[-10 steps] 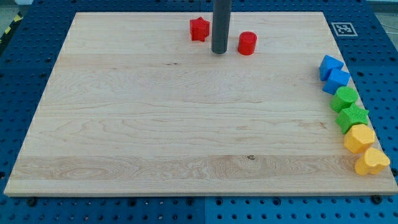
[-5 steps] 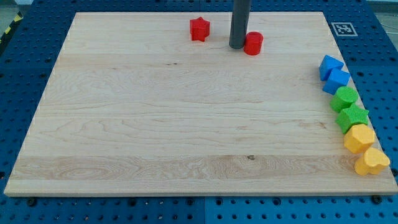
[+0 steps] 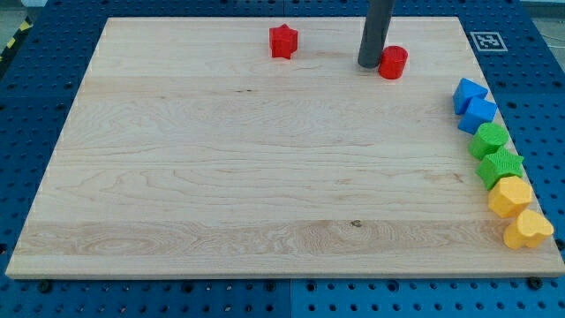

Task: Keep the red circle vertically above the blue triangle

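Note:
The red circle (image 3: 393,63) lies near the view's top, right of centre, on the wooden board (image 3: 221,177). My tip (image 3: 370,64) touches its left side. The blue triangle (image 3: 468,93) sits at the board's right edge, below and to the right of the red circle, at the top of a column of blocks. A second blue block (image 3: 479,114) lies just under it.
A red star (image 3: 282,41) lies near the view's top, left of my tip. Down the right edge below the blue blocks lie a green block (image 3: 489,140), a green star (image 3: 500,166), a yellow block (image 3: 509,196) and a yellow heart (image 3: 528,230).
My tip moved right, met the red circle and pushed it to the right along the top of the board. The other blocks did not move.

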Controlling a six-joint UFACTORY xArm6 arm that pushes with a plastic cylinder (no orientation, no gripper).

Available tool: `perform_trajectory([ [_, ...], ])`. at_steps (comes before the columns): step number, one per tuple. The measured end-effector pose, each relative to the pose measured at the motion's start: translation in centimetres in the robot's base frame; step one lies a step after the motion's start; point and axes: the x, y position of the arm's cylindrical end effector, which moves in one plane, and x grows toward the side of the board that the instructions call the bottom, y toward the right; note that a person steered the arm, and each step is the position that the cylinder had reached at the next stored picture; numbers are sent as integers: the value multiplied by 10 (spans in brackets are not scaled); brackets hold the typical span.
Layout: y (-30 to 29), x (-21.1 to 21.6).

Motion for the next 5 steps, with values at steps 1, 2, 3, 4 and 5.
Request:
perform_trajectory([
  [1,8,0],
  [2,33,0],
  [3,48,0],
  [4,71,0],
  [5,86,0],
])
